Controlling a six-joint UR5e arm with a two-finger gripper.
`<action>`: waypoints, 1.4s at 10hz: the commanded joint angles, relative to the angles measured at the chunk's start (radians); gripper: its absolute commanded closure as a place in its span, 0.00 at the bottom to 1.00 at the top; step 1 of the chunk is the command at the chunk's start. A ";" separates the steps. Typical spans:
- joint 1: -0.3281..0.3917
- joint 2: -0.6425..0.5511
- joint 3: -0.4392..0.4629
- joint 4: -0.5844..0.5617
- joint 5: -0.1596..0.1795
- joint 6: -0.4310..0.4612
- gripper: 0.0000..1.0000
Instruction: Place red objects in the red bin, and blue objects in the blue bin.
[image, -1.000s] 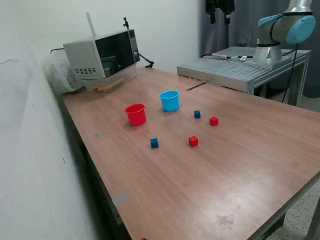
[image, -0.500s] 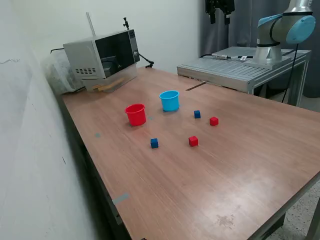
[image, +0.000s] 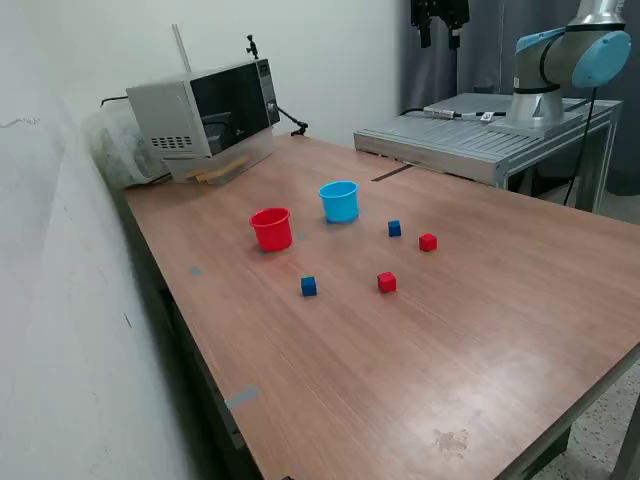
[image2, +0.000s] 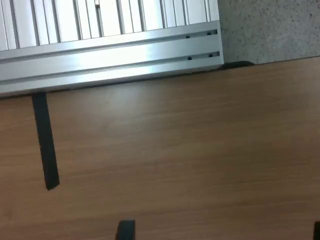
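- Toward the far-left corner of the desk (image: 520, 300), in the exterior view, sits a microwave (image: 205, 115), apart from the sorting.
- Next comes the red bin (image: 271, 228), upright near the desk's middle; nothing shows inside.
- Just past it, a blue cube (image: 308, 286) lies nearer the front edge.
- The blue bin (image: 339, 201) stands behind, toward the far edge, seemingly unfilled.
- A red cube (image: 386, 282), a second blue cube (image: 394, 228) and a second red cube (image: 428, 242) lie loose further right.
- All four cubes are unsorted, so I judge the job barely begun.
- The gripper (image: 440, 18) hangs high beyond the far edge; its fingers are parted.
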 joint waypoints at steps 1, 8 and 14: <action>0.000 -0.001 -0.002 -0.002 0.003 -0.005 0.00; 0.038 0.049 -0.041 -0.222 0.096 -0.002 0.00; 0.229 0.400 -0.031 -0.466 0.061 -0.147 0.00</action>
